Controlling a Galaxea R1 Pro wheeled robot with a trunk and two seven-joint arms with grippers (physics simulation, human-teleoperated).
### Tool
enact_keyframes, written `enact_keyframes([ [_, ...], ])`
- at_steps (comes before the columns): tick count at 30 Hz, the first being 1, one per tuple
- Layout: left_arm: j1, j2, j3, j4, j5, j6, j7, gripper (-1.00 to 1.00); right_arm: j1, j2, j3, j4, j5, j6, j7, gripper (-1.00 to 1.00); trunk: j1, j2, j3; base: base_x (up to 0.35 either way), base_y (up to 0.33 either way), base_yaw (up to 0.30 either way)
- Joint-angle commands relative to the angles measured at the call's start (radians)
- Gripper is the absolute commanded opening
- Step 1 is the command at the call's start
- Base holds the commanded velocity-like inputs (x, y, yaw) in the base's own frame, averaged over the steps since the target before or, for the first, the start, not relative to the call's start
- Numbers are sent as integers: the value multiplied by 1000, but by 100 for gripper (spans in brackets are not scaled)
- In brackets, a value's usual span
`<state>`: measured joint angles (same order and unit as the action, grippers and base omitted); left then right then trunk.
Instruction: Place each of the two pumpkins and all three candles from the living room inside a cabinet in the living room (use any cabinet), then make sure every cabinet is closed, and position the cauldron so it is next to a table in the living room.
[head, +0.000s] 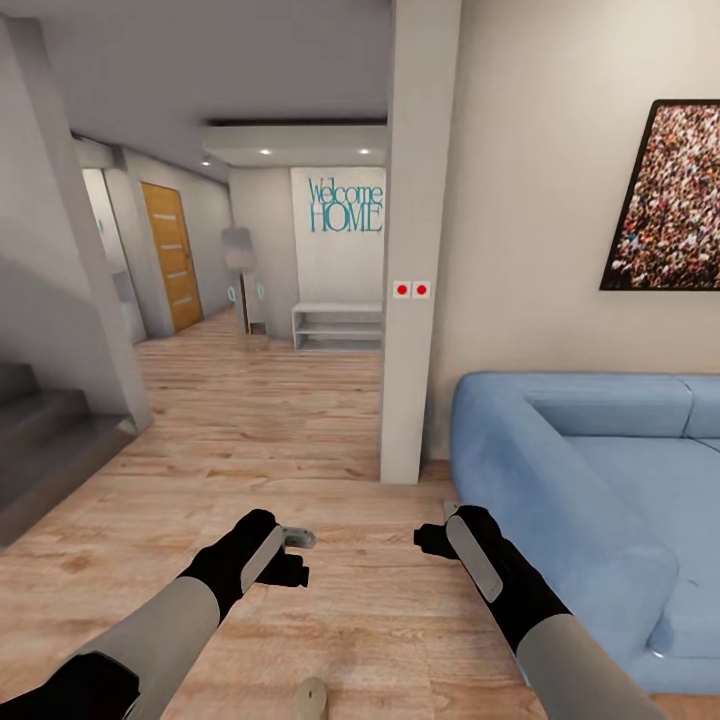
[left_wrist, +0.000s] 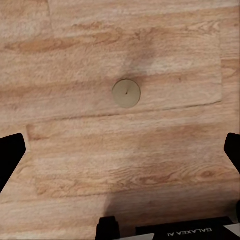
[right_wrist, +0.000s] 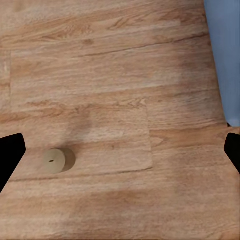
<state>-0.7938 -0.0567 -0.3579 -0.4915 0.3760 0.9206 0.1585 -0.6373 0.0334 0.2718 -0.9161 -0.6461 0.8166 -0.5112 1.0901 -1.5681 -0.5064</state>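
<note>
Candle (left_wrist: 126, 93): upright on wood floor (head: 300, 420), wick up, well clear of blue sofa (head: 600, 480). Directly beneath left gripper (head: 297, 553), centred between wide-open, empty jaws; nearer arm. Off-centre under right gripper (head: 436, 537), likewise open, empty.

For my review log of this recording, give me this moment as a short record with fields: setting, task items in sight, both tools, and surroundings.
setting: wood plank floor beside a blue fabric sofa
task item: one short tan cylindrical candle with a dark wick, upright on the floor, also seen at
left tool: open, empty, above the floor
right tool: open, empty, above the floor
surroundings: white pillar, framed crowd picture, grey stairs
</note>
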Motion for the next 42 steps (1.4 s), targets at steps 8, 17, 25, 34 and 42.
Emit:
enact_keyframes([
  [8,-1,0,-6,-1,11,3,9,100,-1,-1,1,-2,-10,1,-10,100,31,-57,-26,0,0,0],
  [17,-1,-1,-6,-1,11,3,7,100,-1,0,1,-4,-10,0,-10,100,65,-120,-54,0,0,0],
  [25,-1,0,-7,-1,11,3,8,100,15,-1,5,-291,-12,29,-10,100,96,-176,-80,0,0,0],
  [34,-1,0,-7,-1,9,3,8,100,44,-1,2,-417,-9,103,-10,100,130,-239,-108,0,0,0],
  [42,-1,0,-9,-1,9,3,5,100,46,-2,1,-425,-11,111,-10,100,161,-295,-133,0,0,0],
])
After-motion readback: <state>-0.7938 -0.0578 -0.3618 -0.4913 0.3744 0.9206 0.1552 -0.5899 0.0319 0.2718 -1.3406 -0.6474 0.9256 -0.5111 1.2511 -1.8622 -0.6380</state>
